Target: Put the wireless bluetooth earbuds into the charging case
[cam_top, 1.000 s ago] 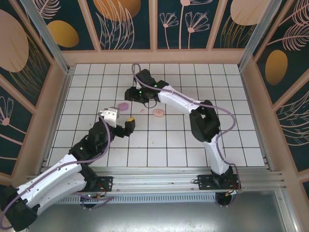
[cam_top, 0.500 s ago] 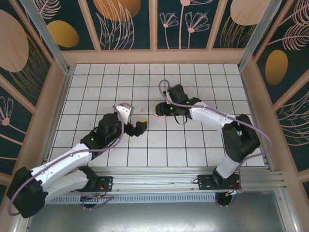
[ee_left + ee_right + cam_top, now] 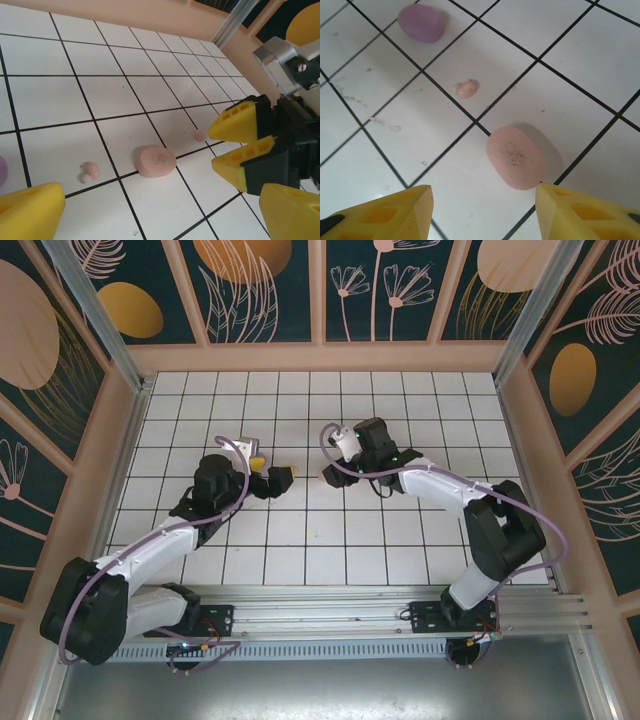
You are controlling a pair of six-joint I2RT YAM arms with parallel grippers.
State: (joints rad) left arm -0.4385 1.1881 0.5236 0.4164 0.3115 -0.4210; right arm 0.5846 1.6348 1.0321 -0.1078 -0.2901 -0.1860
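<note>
The pink charging case (image 3: 516,157) lies flat on the white grid, an oval pebble with a scuffed top. My right gripper (image 3: 485,210) hovers over it, open, its yellow fingertips either side of the case's near end and not touching. A pale pink earbud (image 3: 467,89) lies one tile beyond the case, and a lilac case (image 3: 421,22) farther off. In the left wrist view the same pink case (image 3: 155,161) sits between a pink earbud (image 3: 90,171) and another tiny pink bud (image 3: 200,135). My left gripper (image 3: 160,215) is wide open and holds nothing, facing the right gripper (image 3: 211,148).
Both grippers meet over the middle of the tiled floor, left gripper (image 3: 272,470) and right gripper (image 3: 328,477) about a tile apart. Wooden walls (image 3: 320,358) ring the floor. Open tiles lie toward the near edge and at the far right.
The right arm swung from the far middle of the floor rightward and down to the pink case, its jaws widening a little. The left arm reached forward toward the same spot.
</note>
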